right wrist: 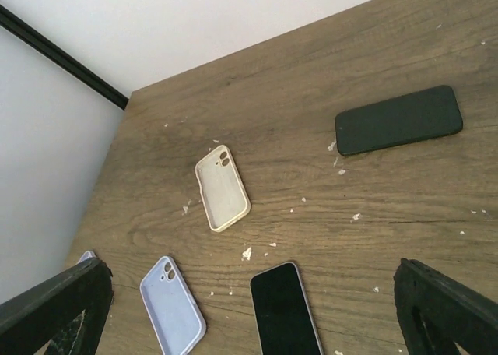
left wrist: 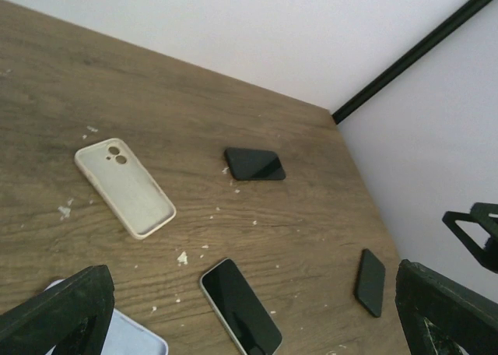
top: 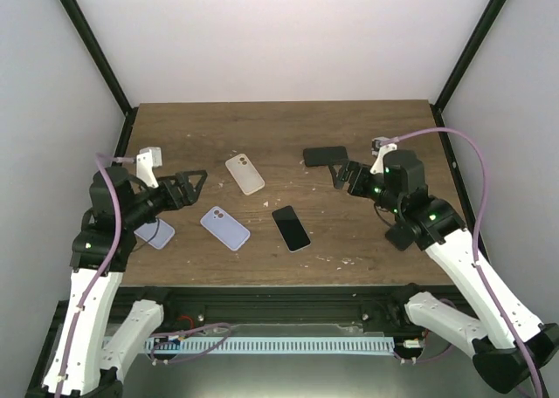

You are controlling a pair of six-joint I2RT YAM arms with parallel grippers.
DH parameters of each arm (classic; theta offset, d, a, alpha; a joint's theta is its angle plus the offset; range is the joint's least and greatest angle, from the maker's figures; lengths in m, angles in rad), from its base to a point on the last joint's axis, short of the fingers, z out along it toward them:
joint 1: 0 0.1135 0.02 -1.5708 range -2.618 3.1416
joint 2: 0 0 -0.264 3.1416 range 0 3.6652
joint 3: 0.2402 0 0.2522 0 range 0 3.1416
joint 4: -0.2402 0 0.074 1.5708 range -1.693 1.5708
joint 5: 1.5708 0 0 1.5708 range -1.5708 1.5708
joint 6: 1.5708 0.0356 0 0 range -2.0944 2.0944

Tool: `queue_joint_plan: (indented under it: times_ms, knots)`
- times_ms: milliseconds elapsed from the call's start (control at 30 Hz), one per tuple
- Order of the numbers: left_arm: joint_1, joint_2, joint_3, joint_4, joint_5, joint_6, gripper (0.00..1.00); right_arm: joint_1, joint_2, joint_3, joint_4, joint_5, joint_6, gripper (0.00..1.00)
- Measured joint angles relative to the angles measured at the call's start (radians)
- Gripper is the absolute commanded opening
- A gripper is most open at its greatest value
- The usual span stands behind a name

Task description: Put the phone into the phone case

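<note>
The phone [top: 291,228] lies screen up near the middle of the table, and shows in the left wrist view [left wrist: 240,306] and right wrist view [right wrist: 285,308]. A cream case [top: 245,173] lies open side up behind it. A lavender case [top: 225,228] lies open side up to the phone's left. My left gripper [top: 190,187] is open and empty, above the table left of the cream case. My right gripper [top: 346,176] is open and empty, right of the phone and near a black case [top: 325,156]. Both hang above the table, touching nothing.
A second lavender case [top: 155,233] lies under my left arm. Another small black case [left wrist: 370,282] lies near my right gripper. White crumbs are scattered over the wood. Black frame posts stand at the back corners, with white walls around.
</note>
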Motion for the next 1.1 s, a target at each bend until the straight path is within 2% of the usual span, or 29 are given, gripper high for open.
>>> queue_joint_plan:
  times_ms: [300,500,567,633,800,900,1033,1100]
  knots:
    - [0.003,0.000,-0.035,-0.015,-0.074,-0.018,1.00,-0.008,0.003,-0.018,0.000,-0.009,-0.012,1.00]
    - [0.003,0.009,-0.079,-0.015,-0.171,-0.074,0.91,-0.009,0.025,-0.071,0.012,-0.059,-0.027,1.00]
    - [0.004,0.031,-0.092,-0.022,-0.215,-0.103,0.89,-0.011,0.051,-0.096,0.023,-0.100,-0.043,0.97]
    - [0.005,0.060,-0.103,-0.033,-0.250,-0.134,0.88,-0.012,0.089,-0.108,0.023,-0.127,-0.054,0.92]
    - [0.008,0.159,-0.192,-0.032,-0.276,-0.231,0.73,0.009,0.254,-0.109,0.032,-0.156,-0.069,0.75]
    - [0.008,0.199,-0.267,-0.017,-0.273,-0.291,0.68,0.055,0.365,-0.109,0.036,-0.144,-0.074,0.69]
    - [0.008,0.225,-0.351,0.016,-0.277,-0.354,0.60,0.119,0.464,-0.107,0.045,-0.129,-0.076,0.69]
    - [0.008,0.240,-0.381,0.036,-0.283,-0.378,0.58,0.152,0.520,-0.095,0.050,-0.118,-0.078,0.73]
